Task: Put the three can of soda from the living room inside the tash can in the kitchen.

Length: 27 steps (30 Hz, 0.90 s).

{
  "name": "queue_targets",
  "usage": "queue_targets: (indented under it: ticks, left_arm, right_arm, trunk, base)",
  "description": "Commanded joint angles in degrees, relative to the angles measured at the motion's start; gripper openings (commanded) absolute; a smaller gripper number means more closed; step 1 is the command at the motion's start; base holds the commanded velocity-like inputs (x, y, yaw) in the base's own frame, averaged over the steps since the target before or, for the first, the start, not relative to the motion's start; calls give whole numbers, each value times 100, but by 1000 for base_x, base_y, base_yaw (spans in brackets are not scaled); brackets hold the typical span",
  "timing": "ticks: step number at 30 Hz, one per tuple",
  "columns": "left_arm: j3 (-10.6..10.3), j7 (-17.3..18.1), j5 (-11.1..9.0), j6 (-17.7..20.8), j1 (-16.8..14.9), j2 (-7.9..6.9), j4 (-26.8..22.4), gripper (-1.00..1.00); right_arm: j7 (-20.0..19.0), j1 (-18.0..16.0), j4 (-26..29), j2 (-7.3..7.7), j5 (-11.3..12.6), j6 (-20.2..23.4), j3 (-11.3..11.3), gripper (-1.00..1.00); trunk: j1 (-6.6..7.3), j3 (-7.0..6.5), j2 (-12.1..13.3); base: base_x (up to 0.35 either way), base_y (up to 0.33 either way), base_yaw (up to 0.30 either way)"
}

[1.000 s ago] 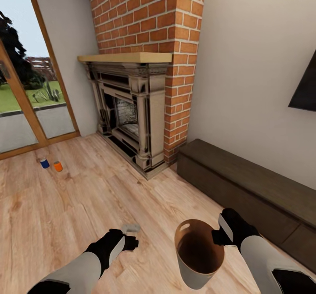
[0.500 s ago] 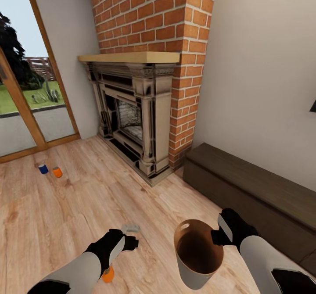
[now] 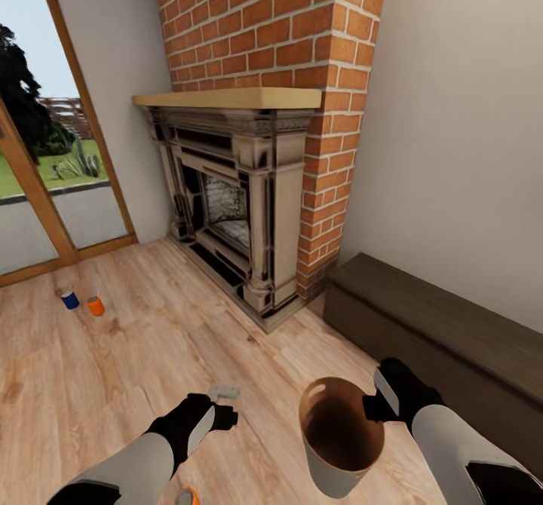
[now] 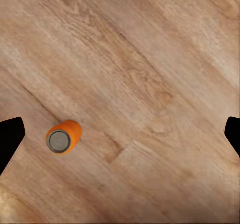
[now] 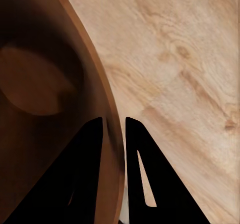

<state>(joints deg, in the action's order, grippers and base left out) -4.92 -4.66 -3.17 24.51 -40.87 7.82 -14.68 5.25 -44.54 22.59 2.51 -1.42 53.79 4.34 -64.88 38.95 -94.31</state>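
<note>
The trash can, pale outside and glossy brown inside, hangs above the wood floor with my right gripper shut on its rim. In the right wrist view the right gripper has one finger inside and one outside the trash can's rim. A dark blue can and an orange can stand on the floor near the glass doors, far left. Another orange can peeks out under my left forearm. The left wrist view shows this orange can upright on the floor below my open, empty left gripper, also visible as left gripper.
An ornate fireplace with a red brick column stands straight ahead. A long dark brown bench runs along the right wall. Wood-framed glass doors lie at the left. Wood floor spreads between me and the cans.
The whole view has shifted as the camera moved: fireplace and bench slid right. An orange can came into sight under my left arm, then slipped toward the frame's edge. Both arms keep their pose.
</note>
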Motion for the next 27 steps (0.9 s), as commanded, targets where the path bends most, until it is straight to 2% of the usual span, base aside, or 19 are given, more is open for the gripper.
queue_targets:
  ticks: [1,12,27]
  left_arm:
    - [0,0,0,0,0,0,0,100]
    - [0,0,0,-39,0,0,-14,100]
    - [0,0,0,-62,0,0,-17,100]
  right_arm:
    - [-24,-2,0,-4,133,-9,14,-100]
    - [-16,-2,0,-37,112,-9,14,-100]
    - [-15,-2,-3,-68,103,-9,14,-100]
  trunk:
    - [0,-1,0]
    - [0,-1,0]
    - [0,-1,0]
  base:
    - [260,114,0]
    - [183,56,0]
    - [-24,75,0]
